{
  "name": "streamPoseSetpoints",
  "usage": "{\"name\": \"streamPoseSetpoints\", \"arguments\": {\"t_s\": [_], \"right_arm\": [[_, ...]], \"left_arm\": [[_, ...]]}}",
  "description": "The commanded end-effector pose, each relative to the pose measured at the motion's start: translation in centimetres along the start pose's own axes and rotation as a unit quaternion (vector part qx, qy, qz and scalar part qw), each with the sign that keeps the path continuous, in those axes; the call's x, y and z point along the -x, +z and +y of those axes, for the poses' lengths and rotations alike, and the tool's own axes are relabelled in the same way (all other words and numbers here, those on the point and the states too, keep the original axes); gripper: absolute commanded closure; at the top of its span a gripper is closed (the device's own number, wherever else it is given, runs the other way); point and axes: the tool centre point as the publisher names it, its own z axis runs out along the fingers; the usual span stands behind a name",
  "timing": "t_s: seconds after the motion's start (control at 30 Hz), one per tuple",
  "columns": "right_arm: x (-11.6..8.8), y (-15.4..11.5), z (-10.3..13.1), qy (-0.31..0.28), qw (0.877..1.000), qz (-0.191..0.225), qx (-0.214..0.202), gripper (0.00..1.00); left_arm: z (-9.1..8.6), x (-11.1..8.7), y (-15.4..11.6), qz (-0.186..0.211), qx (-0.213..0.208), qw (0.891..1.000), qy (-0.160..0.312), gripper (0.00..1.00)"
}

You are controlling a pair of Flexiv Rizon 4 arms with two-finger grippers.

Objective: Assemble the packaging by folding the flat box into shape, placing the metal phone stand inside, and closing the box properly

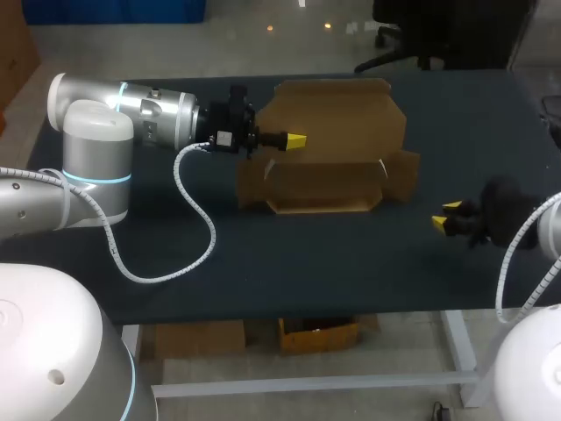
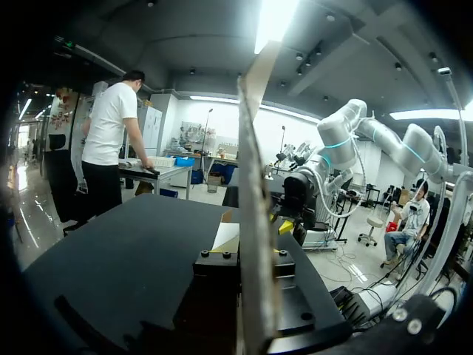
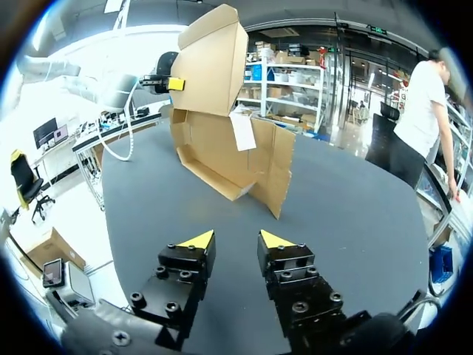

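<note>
Nearest to me, on the right of the table [image 1: 351, 263], my right gripper [image 1: 445, 216] hung low over the dark surface, its fingers spread with nothing between them. Farther in, at the middle, the cardboard box [image 1: 324, 184] stood half formed: a shallow tray with loose side flaps and its lid panel [image 1: 337, 114] raised. At the box's far left, my left gripper [image 1: 296, 140] was pinching that lid panel's edge, with the board running between its fingers. I saw no metal phone stand in any view. I judged the folding step unfinished. Next, the right gripper would need to cross to the box's right side and tuck the loose flaps while the left steadied the lid.
</note>
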Motion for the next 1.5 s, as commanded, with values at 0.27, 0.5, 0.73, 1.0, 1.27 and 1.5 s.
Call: {"name": "streamPoseSetpoints", "arguments": {"t_s": [0.27,0.5,0.73,1.0,1.27,1.5], "right_arm": [[2.5,1.1,-0.6,-0.025,0.999,0.034,0.000,0.59],[3.4,2.1,-0.2,-0.052,0.998,0.048,-0.002,0.58],[4.7,3.2,0.1,-0.068,0.996,0.058,-0.002,0.59],[6.0,5.2,1.0,-0.082,0.994,0.073,0.002,0.58],[7.0,8.0,1.9,-0.089,0.992,0.091,0.006,0.59],[7.4,9.3,3.2,-0.100,0.990,0.099,0.015,0.60]], "left_arm": [[0.2,0.0,0.0,0.001,0.000,1.000,0.000,1.00],[0.2,0.0,0.0,0.001,0.000,1.000,0.000,1.00],[0.2,0.0,0.0,0.001,0.000,1.000,0.000,1.00],[0.2,0.0,0.0,0.001,0.000,1.000,0.000,1.00],[0.2,0.0,0.0,0.001,0.000,1.000,0.000,1.00],[0.2,0.0,0.0,0.001,0.000,1.000,0.000,1.00]]}}
